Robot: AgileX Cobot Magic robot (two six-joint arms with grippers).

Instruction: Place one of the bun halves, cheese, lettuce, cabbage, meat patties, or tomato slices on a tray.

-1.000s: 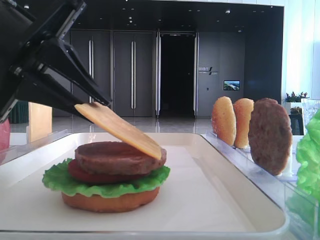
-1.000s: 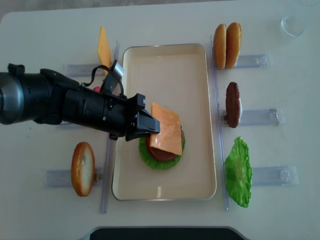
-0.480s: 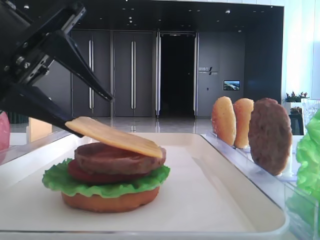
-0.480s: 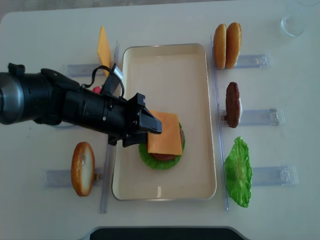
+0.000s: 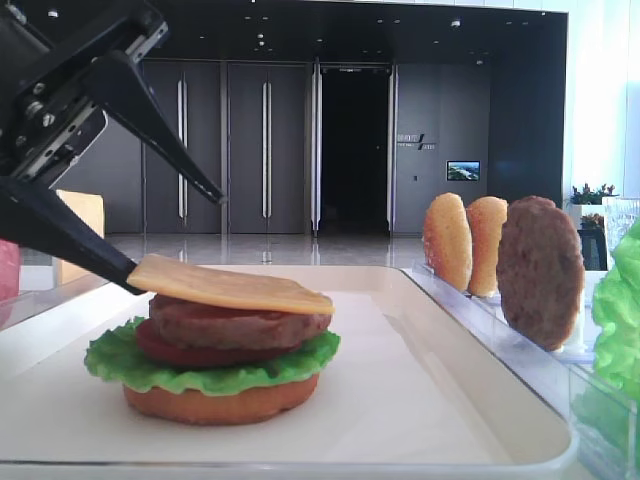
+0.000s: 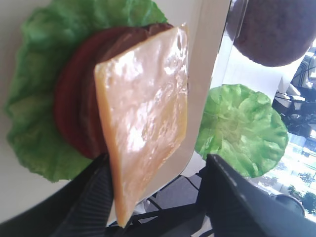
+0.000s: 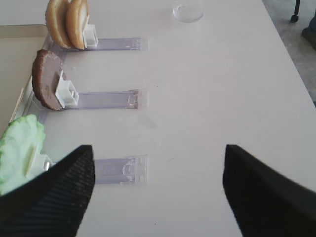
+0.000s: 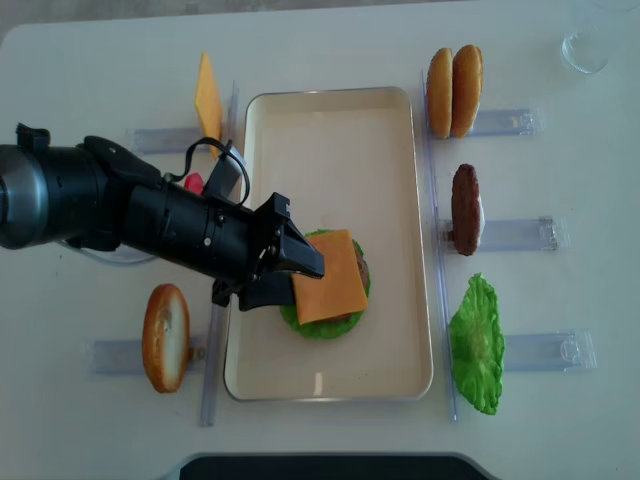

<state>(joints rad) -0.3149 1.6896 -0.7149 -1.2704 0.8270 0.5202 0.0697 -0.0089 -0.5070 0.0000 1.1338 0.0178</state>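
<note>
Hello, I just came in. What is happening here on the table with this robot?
The left gripper is laying a thin pale orange square cheese slice on a stacked burger in the cream-white rectangular tray. The slice lies nearly flat on the round brown meat patty. The fingers are spread apart, and the lower one touches the slice's edge. The right gripper waits open over bare table.

Right wrist view: racks of ingredients on a white table

Two bun halves (image 7: 67, 20) stand upright in the far clear rack (image 7: 116, 44), a meat patty (image 7: 46, 79) stands in the middle rack (image 7: 109, 100), and lettuce (image 7: 19, 148) sits by the near one. A glass (image 7: 188, 11) stands beyond. The right gripper's (image 7: 155, 197) dark fingers (image 7: 59, 190) are spread apart, holding nothing.
</note>
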